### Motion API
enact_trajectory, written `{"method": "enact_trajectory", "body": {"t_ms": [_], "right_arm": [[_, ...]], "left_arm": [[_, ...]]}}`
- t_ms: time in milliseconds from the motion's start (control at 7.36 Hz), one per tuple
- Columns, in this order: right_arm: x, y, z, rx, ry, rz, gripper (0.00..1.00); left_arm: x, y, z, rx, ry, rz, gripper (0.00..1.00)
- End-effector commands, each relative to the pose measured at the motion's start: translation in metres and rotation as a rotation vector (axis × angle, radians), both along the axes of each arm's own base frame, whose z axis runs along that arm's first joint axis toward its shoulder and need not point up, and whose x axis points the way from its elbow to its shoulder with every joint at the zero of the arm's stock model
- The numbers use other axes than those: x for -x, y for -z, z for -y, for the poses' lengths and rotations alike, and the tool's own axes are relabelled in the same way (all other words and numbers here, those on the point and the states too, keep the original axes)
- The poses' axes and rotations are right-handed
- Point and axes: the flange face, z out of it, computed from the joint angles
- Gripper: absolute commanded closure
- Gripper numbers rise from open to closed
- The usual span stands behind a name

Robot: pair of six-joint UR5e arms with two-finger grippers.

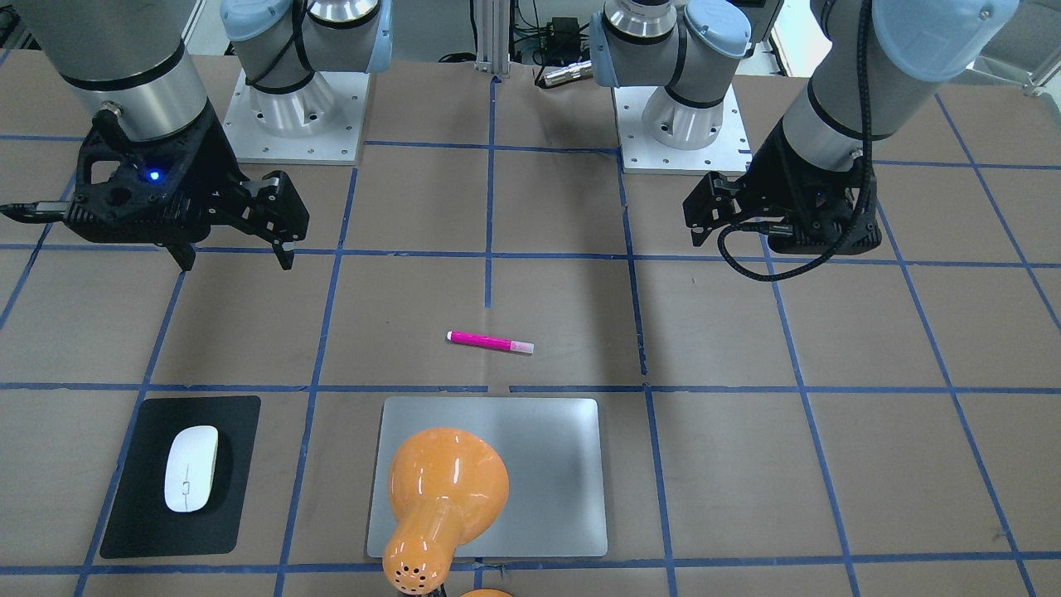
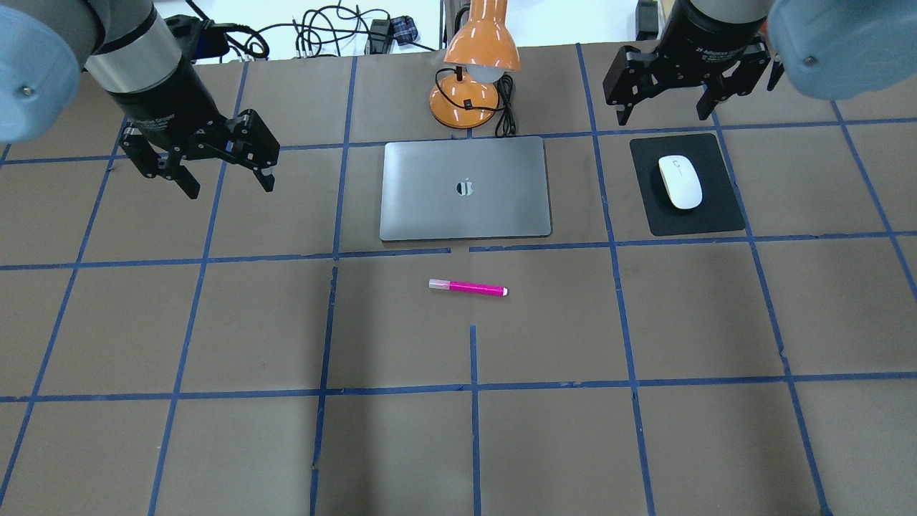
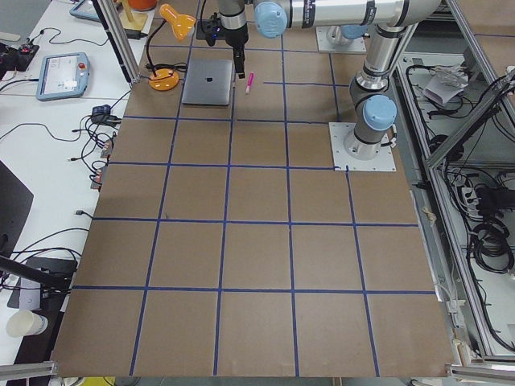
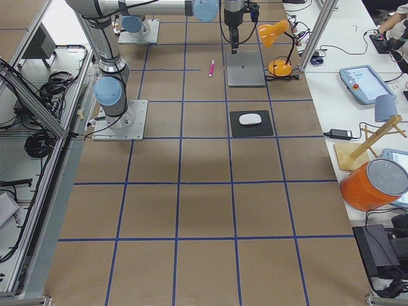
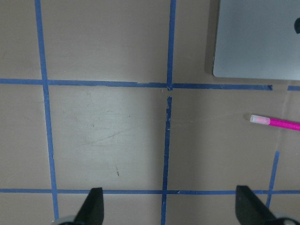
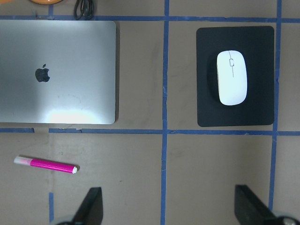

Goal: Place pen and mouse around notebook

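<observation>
The notebook (image 2: pixel 466 188) lies closed and flat on the brown paper-covered table (image 2: pixel 215 444), which is crossed by blue tape lines (image 2: pixel 474 387). A dark apple-shaped logo (image 2: pixel 466 188) sits in the middle of its silver-grey lid, and no other marking shows on it. The pen (image 2: pixel 468 288) lies on the table on the robot's side of the notebook, apart from its near long edge and nearly parallel to it, with the pale cap end toward the robot's left. The mouse (image 2: pixel 680 182) is to the notebook's right, clear of it, resting on a black mat (image 2: pixel 720 215) with its long axis running away from the robot. A thin centre line is visible on its white shell, but no brand can be read. An orange desk lamp (image 2: pixel 473 68) stands just beyond the notebook's far edge, its cord (image 2: pixel 507 107) beside the base. In the front-facing view its shade overlaps the notebook's lid. The left gripper (image 2: pixel 229 185) hangs above the table to the notebook's left, well apart from it. Its two fingers are spread wide with nothing between them. The right gripper (image 2: pixel 664 113) hangs to the notebook's right, above the near edge of the mat, its fingers likewise spread and empty. Small white lettering runs around its black collar, too small to read with certainty.
</observation>
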Motion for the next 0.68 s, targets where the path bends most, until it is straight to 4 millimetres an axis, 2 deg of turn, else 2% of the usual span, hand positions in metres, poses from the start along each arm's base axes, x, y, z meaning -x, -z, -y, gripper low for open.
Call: {"method": "enact_trajectory", "body": {"t_ms": [0, 136, 543], "right_arm": [[0.0005, -0.0007, 0.0002, 0.001, 0.000, -0.001, 0.00], [0.0008, -0.0044, 0.0001, 0.007, 0.000, -0.004, 0.00], [0.0060, 0.0007, 0.0008, -0.006, -0.002, -0.008, 0.00]], "left_arm": [[-0.0004, 0.0016, -0.0147, -0.011, 0.000, -0.003, 0.00], [-0.0010, 0.0027, -0.0165, -0.011, -0.001, -0.003, 0.00], [-0.0018, 0.0017, -0.0165, -0.007, -0.003, -0.002, 0.00]]}}
